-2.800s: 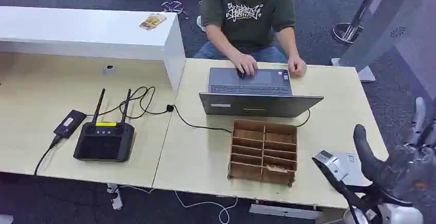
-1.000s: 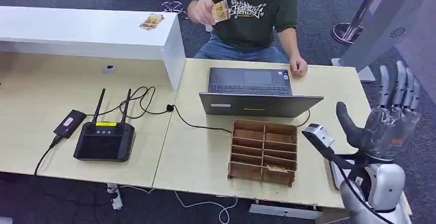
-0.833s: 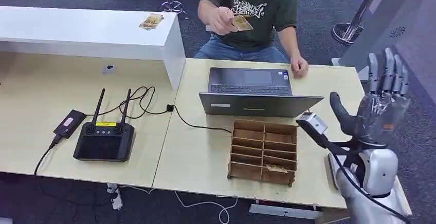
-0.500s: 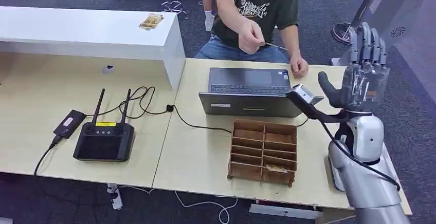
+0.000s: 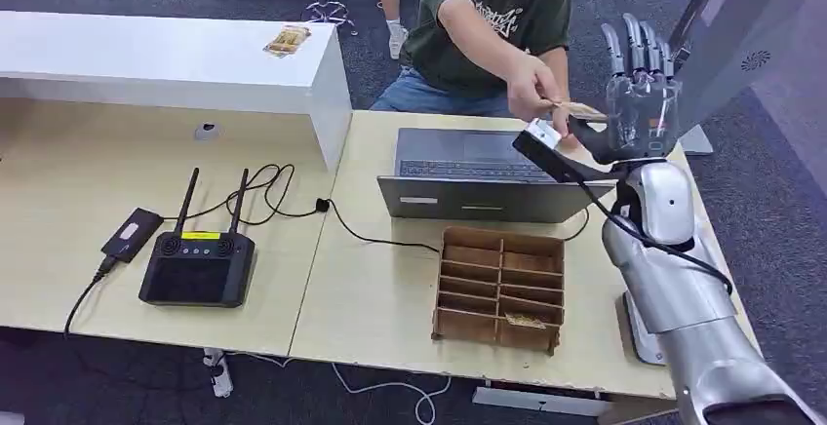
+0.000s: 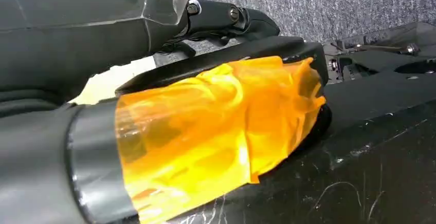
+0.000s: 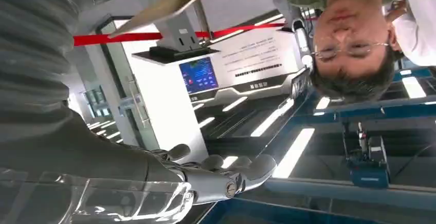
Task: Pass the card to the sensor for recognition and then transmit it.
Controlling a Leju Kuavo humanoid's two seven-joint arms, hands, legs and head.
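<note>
1. The robot's right hand (image 5: 639,98) is raised above the far right of the surface (image 5: 390,298), palm turned toward the seated person (image 5: 488,16), fingers upright and spread and the thumb standing off to the side. It reads as a hand set to receive; it grips nothing yet.
2. The card (image 5: 577,109) is pinched in the person's hand (image 5: 531,86), stretched out over the open laptop (image 5: 478,167). Its free end reaches the gap between the robot's thumb and palm, probably so the fingers can close on it. Whether it already touches the robot's hand I cannot tell.
3. In the head view the card is a thin, flat, tan-to-yellowish slip, held roughly level and seen nearly edge-on. The right wrist view shows its underside (image 7: 169,0) as a pale brownish flat sheet; any printing is too blurred to make out.
4. The left hand (image 6: 216,23) shows in its wrist view, hanging beside dark parts; whether its fingers are spread or curled I cannot tell.
5. The likely sensor, a flat pale device, sits on the right of the surface, by the robot's right arm. After taking the card, the arm would have to carry it there.
6. A brown compartmented tray (image 5: 499,289) stands just in front of the laptop, and similar cards (image 5: 289,41) lie on the white counter (image 5: 146,59).
</note>
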